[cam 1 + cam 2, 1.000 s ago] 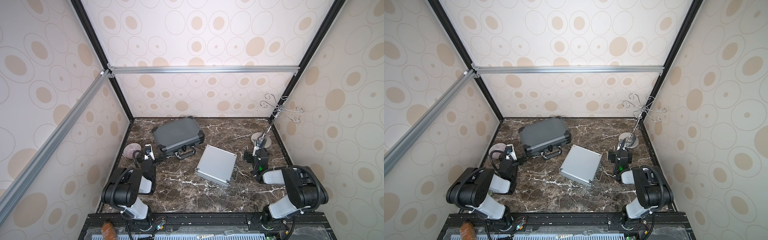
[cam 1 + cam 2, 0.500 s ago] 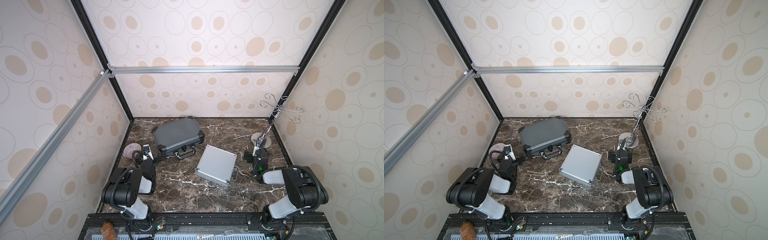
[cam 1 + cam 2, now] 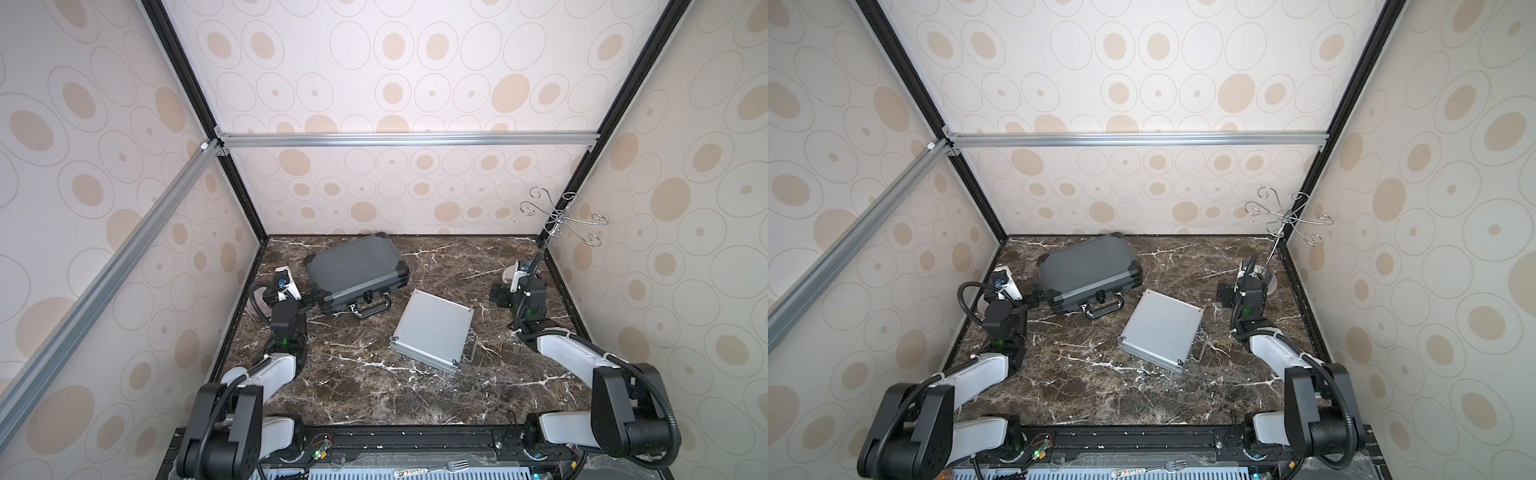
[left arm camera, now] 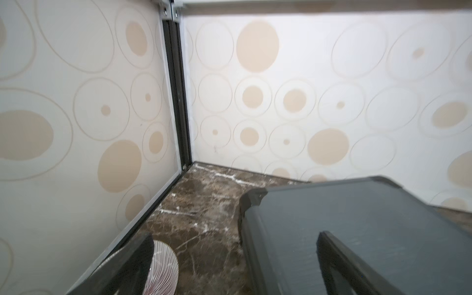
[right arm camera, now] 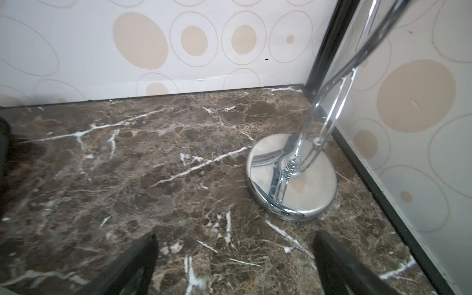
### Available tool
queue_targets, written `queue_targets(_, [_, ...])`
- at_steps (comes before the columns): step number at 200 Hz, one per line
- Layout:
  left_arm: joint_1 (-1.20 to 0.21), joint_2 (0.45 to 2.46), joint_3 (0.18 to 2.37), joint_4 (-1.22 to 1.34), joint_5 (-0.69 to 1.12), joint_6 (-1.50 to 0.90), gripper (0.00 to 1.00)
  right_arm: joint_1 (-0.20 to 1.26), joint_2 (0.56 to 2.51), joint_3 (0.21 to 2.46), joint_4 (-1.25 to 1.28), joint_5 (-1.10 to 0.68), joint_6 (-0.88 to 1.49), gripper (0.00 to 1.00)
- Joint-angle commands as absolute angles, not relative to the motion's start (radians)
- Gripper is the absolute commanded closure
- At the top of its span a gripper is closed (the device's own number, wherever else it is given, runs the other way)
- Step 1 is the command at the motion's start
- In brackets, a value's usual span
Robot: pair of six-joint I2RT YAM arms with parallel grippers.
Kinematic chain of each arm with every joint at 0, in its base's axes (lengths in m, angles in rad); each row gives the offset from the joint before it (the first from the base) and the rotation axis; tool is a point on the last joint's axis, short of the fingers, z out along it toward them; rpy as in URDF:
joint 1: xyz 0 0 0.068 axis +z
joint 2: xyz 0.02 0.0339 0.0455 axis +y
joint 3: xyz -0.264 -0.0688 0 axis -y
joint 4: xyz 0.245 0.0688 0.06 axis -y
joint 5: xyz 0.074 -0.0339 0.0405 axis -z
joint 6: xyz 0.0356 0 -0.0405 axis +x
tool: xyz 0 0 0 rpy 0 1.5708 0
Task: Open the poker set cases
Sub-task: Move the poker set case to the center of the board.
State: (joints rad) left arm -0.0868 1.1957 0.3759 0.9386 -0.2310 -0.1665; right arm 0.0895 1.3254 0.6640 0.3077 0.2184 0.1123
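Observation:
Both poker set cases lie closed on the marble table. The larger dark grey case (image 3: 355, 272) (image 3: 1088, 266) sits at the back left with its black handle (image 3: 372, 309) facing forward. The ribbed silver case (image 3: 432, 330) (image 3: 1163, 326) lies skewed at the middle. My left gripper (image 3: 291, 297) (image 4: 235, 265) stands open at the dark case's front left corner. One finger (image 4: 337, 258) is over the grey lid (image 4: 370, 224); the other is off to the side. My right gripper (image 3: 517, 289) (image 5: 235, 263) is open over bare marble at the right, well apart from the silver case.
A chrome hook stand (image 3: 561, 216) has its round base (image 5: 291, 178) in the back right corner, just beyond my right gripper. A striped bowl (image 4: 163, 268) lies by the left wall under my left gripper. Patterned walls enclose three sides.
My left gripper has shifted slightly to the left and towards the back beside the dark case. The right arm has also reached further back; both cases have hardly moved.

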Motion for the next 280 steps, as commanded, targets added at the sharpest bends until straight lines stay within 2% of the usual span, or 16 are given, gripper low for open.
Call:
queue_targets(1, [-0.152,1.143,0.362,0.809,-0.231,-0.26,0.0,0.088,1.327,0.721,-0.006,0.12,0.236,0.05])
queue_targets(25, [-0.243,1.109,0.371,0.728,-0.239,-0.35,0.0,0.088,1.342,0.741,-0.055,-0.012,0.345,0.12])
queue_targets(53, [-0.414,1.137,0.361,0.695,-0.302,-0.432,0.0,0.09,1.381,0.718,-0.012,-0.173,0.472,0.18])
queue_targets(82, [-0.54,1.275,0.4,0.72,-0.293,-0.462,0.0,0.097,1.417,0.698,0.029,-0.27,0.523,0.25])
queue_targets(97, [-0.576,1.37,0.469,0.709,-0.231,-0.442,0.0,0.097,1.425,0.696,0.015,-0.294,0.529,0.28])
queue_targets(129, [-0.592,1.55,0.616,0.682,-0.046,-0.435,0.0,0.1,1.418,0.67,0.022,-0.365,0.538,0.34])
queue_targets(187, [-0.605,1.707,0.756,0.614,0.151,-0.412,0.14,0.103,1.421,0.618,0.051,-0.454,0.567,0.49])
queue_targets(255, [-0.638,1.82,0.882,0.457,0.163,-0.401,0.21,0.105,1.433,0.598,0.075,-0.493,0.587,0.47])
queue_targets(280, [-0.642,1.877,0.956,0.394,0.198,-0.411,0.26,0.106,1.431,0.588,0.098,-0.497,0.606,0.47])
